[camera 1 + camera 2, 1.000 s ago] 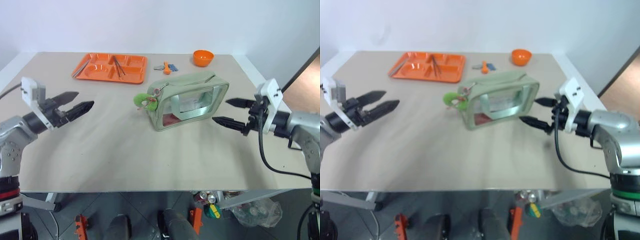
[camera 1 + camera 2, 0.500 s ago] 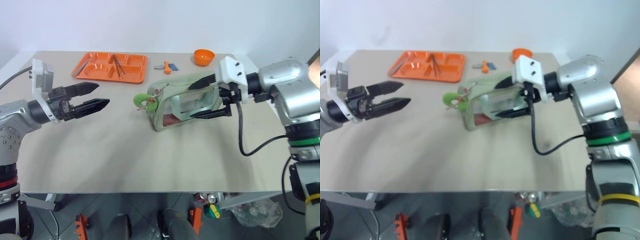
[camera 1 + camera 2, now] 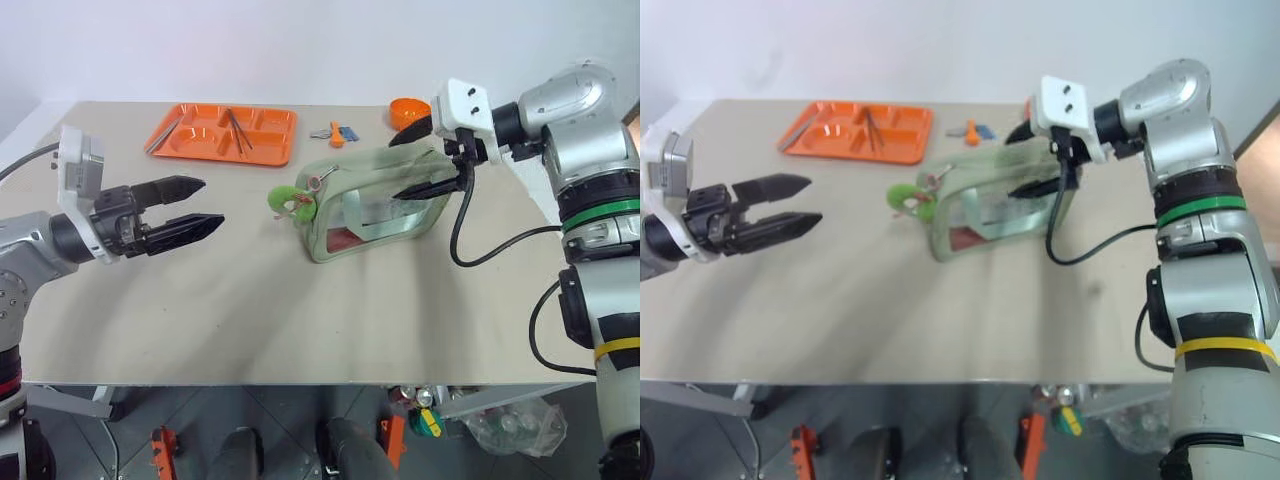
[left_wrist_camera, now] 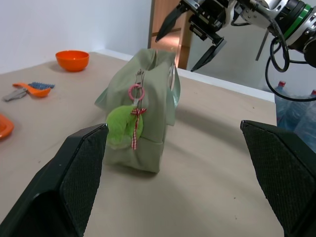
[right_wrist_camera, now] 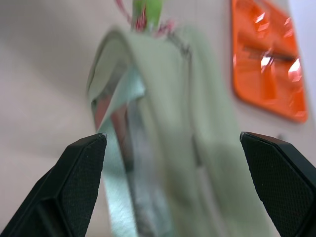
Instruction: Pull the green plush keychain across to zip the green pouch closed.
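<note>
The green pouch [image 3: 375, 200] stands mid-table, its zipper running along the top. The green plush keychain [image 3: 285, 202] hangs from a ring at the pouch's left end; the left wrist view shows the keychain [image 4: 123, 129] dangling against that end wall. My left gripper [image 3: 212, 202] hovers open and level, to the left of the keychain and a hand's width from it, pointing at it. My right gripper [image 3: 396, 168] is open, tilted downward over the pouch's right end, one finger above the top and one in front of the clear side. In the right wrist view, the pouch [image 5: 168, 123] lies between its fingers.
At the back left, an orange tray [image 3: 220, 135] holds utensils. An orange spoon, a blue brush and an orange bowl [image 3: 405, 112] lie behind the pouch. The table's front edge runs below both arms, and bare tabletop stretches between my left gripper and the pouch.
My right arm has swung up from the table's right side and leftward over the pouch's right end, its wrist rolling. My left gripper has shifted slightly right toward the keychain. Pouch unmoved.
</note>
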